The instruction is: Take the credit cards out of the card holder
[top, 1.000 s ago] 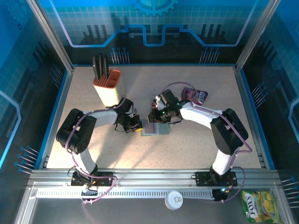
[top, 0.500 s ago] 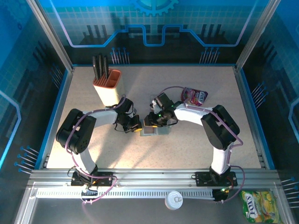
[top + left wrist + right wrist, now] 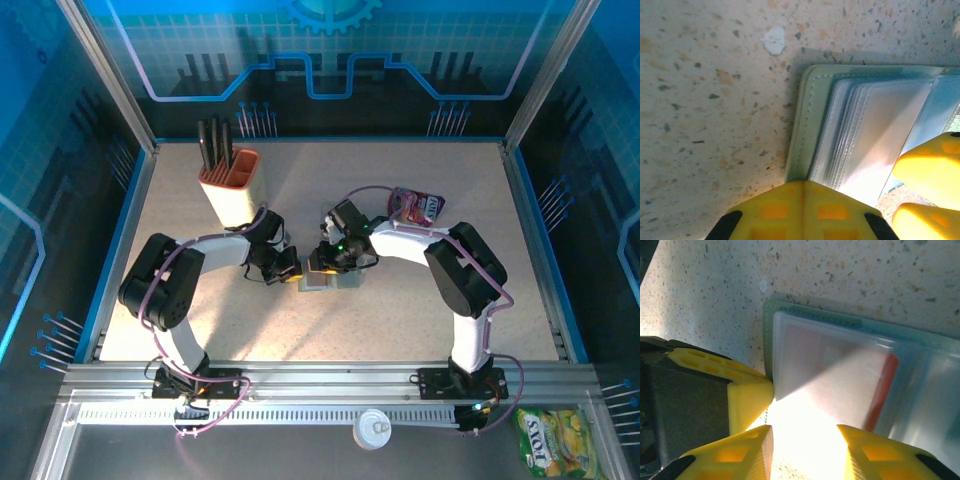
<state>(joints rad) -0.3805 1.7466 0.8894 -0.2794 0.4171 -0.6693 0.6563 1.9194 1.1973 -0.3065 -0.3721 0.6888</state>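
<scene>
- Fingers (image 3: 802, 210) of the left gripper (image 3: 291, 270) are pressed together, their tips touching the card holder (image 3: 331, 281) at its left end, seemingly pinning it down
- Just above the card holder's open face hangs the right gripper (image 3: 804, 434), fingers partly spread, pinching nothing that I can make out
- Flat on the table (image 3: 420, 320) the card holder lies open, its long axis running left to right between both grippers
- Through a clear sleeve (image 3: 815, 365) a red credit card (image 3: 883, 385) shows, crosswise to the card holder's length, toward its middle, just beyond the right fingers
- Nearer arm looks to be the right one, better placed for the pull
</scene>
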